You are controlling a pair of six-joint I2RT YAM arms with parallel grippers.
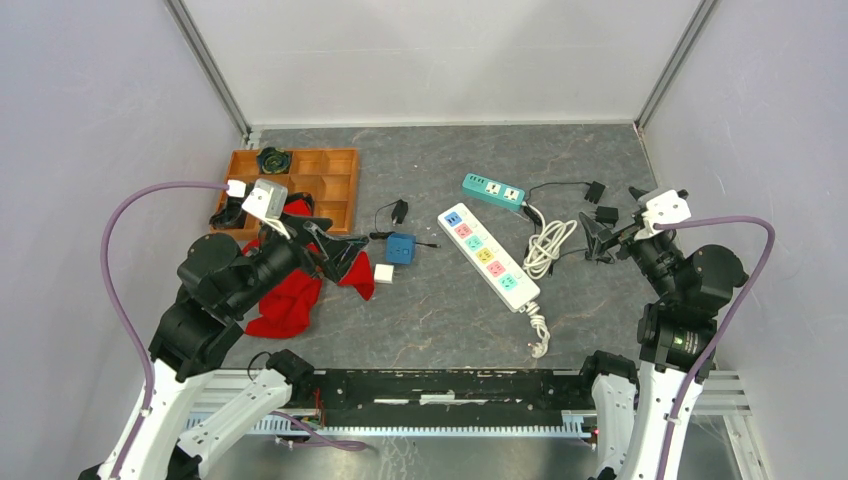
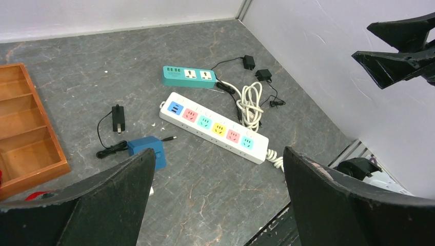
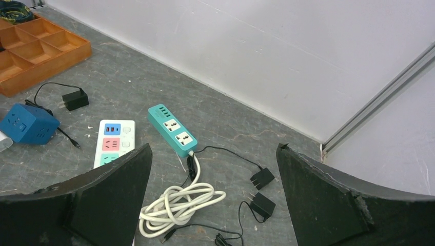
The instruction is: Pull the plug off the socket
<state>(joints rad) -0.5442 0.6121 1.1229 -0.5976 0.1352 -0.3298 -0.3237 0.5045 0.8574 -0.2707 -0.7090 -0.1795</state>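
A white power strip (image 1: 489, 256) with coloured sockets lies mid-table, and a teal strip (image 1: 493, 190) lies behind it; the socket faces that show are bare. Left of them a blue cube socket (image 1: 401, 248) has the thin black lead of a loose black adapter running behind it. A small white block (image 1: 384, 273) rests against the cube's near side; whether it is plugged in I cannot tell. My left gripper (image 1: 358, 262) hangs open just left of the cube (image 2: 147, 149), nothing between its fingers (image 2: 218, 151). My right gripper (image 1: 610, 222) is open at the right, above the loose adapters (image 3: 214, 146).
A wooden compartment tray (image 1: 335, 185) stands at the back left, with a red cloth (image 1: 285, 300) under my left arm. A coiled white cable (image 1: 545, 245) and two loose black adapters (image 3: 262, 192) lie right of the strips. Walls close in on three sides.
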